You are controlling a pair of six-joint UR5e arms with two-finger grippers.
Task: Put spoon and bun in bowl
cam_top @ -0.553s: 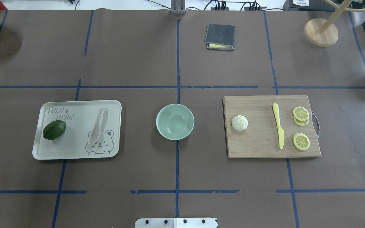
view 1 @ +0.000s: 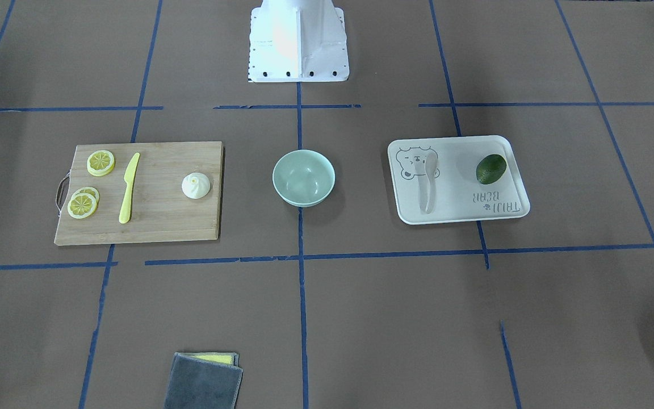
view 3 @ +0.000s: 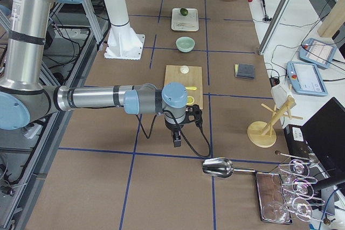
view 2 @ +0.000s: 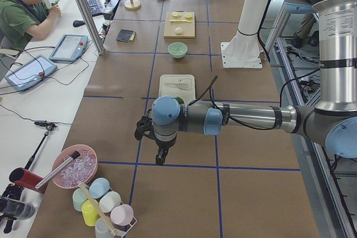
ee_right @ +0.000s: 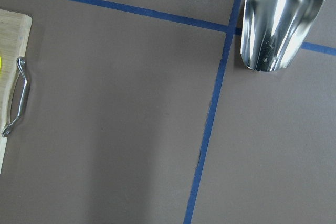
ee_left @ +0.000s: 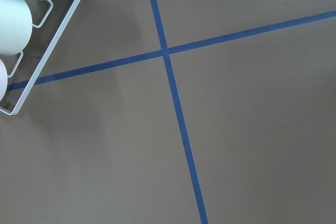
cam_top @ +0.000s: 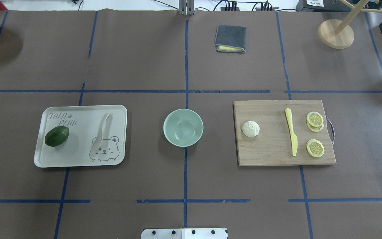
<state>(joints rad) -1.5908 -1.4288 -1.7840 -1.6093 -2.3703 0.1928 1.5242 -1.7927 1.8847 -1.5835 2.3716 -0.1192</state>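
Observation:
The off-white spoon (cam_top: pixel 102 132) lies on the bear tray (cam_top: pixel 78 156) left of centre, next to a dark green avocado (cam_top: pixel 57 136). The white bun (cam_top: pixel 250 128) sits on the left part of the wooden cutting board (cam_top: pixel 270 149). The mint-green bowl (cam_top: pixel 177 134) stands empty in the middle between them. The left gripper (view 2: pixel 160 157) hangs over bare table near the left end. The right gripper (view 3: pixel 176 141) hangs beyond the board's handle end. Both show only in the side views, so I cannot tell if they are open or shut.
A yellow knife (cam_top: pixel 291 131) and lemon slices (cam_top: pixel 315 119) lie on the board. A folded grey cloth (cam_top: pixel 230 38) and a wooden stand (cam_top: pixel 336 33) are at the far side. A metal scoop (ee_right: pixel 281 17) lies at the right end, a cup rack (ee_left: pixel 31 40) at the left.

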